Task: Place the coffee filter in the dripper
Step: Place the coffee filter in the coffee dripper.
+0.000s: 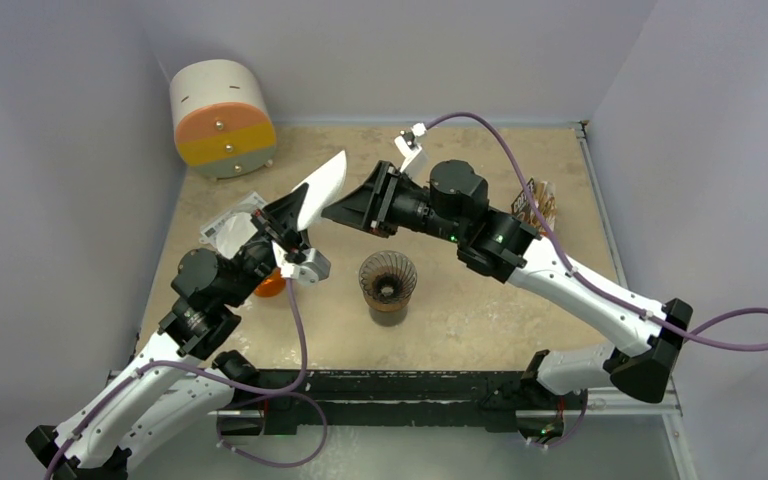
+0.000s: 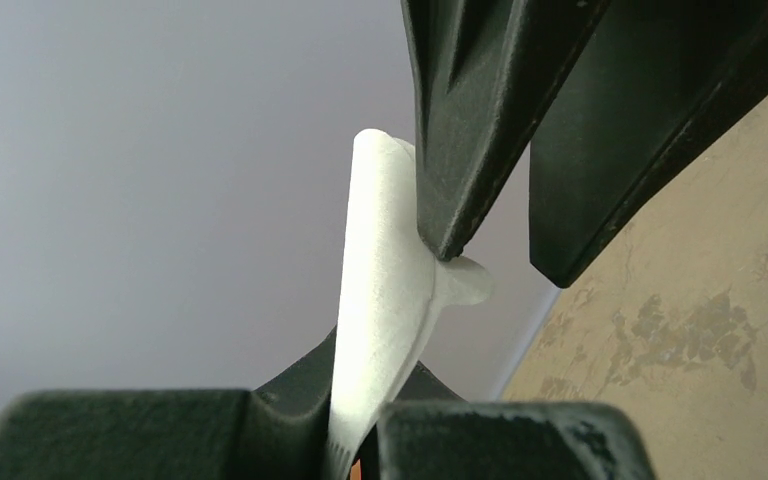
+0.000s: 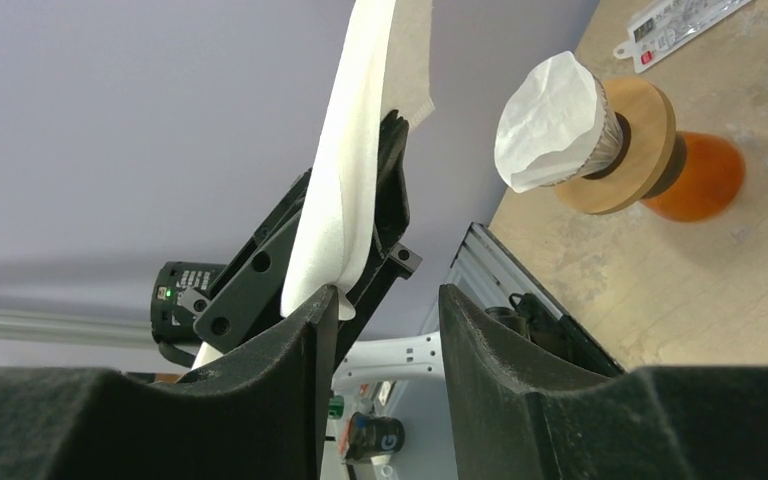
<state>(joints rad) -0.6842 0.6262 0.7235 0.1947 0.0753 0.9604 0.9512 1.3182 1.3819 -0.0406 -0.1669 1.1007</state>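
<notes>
1. Coffee filter (image 1: 322, 188): white paper, folded flat, tilted up in the air, lower end pinched in the left gripper (image 1: 296, 226) jaws.
2. Dripper (image 1: 387, 277): dark ribbed cone, upright mid-tabletop (image 1: 480, 320), empty.

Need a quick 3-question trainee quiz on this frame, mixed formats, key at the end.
1. True or false: the coffee filter sits inside the dripper.
2. Fill in: the jaws of the right gripper stand ____.
3. Which one clamps the coffee filter? A) left gripper B) right gripper C) neither

Key: 1 false, it is held up in the air; 2 open; 3 A.
</notes>
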